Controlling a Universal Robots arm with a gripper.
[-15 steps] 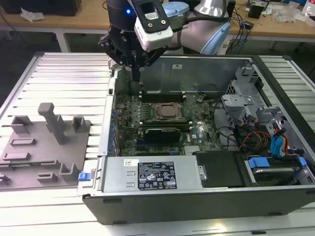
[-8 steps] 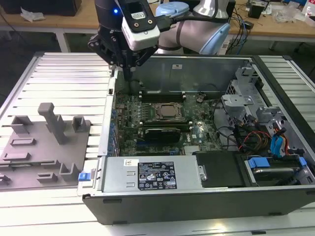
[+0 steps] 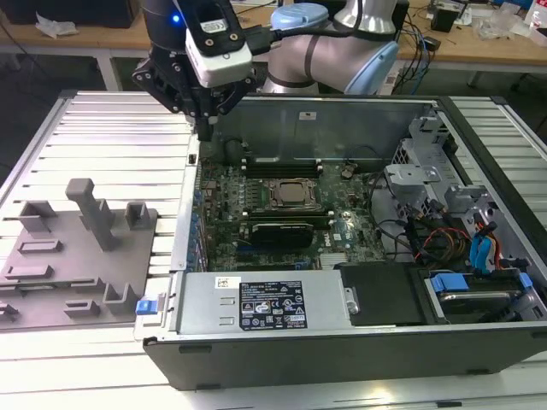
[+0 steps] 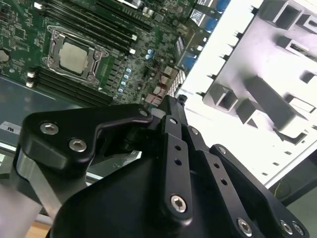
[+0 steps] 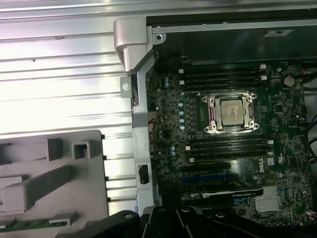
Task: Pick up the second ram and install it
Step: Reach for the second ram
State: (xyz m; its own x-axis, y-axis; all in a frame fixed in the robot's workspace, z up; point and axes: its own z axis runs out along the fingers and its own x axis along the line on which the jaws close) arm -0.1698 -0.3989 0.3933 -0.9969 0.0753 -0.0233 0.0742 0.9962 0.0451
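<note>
My end effector [image 3: 205, 130] hangs closed and, as far as I can see, empty over the far-left corner of the computer case [image 3: 342, 107]. In the first wrist view the second ram [image 5: 34, 224] lies in the grey tray [image 3: 51, 286] on the worktop [image 3: 111, 128], toward the exterior view's left and nearer than me. Its long axis runs roughly parallel to the memory slots [image 5: 225, 74].
</note>
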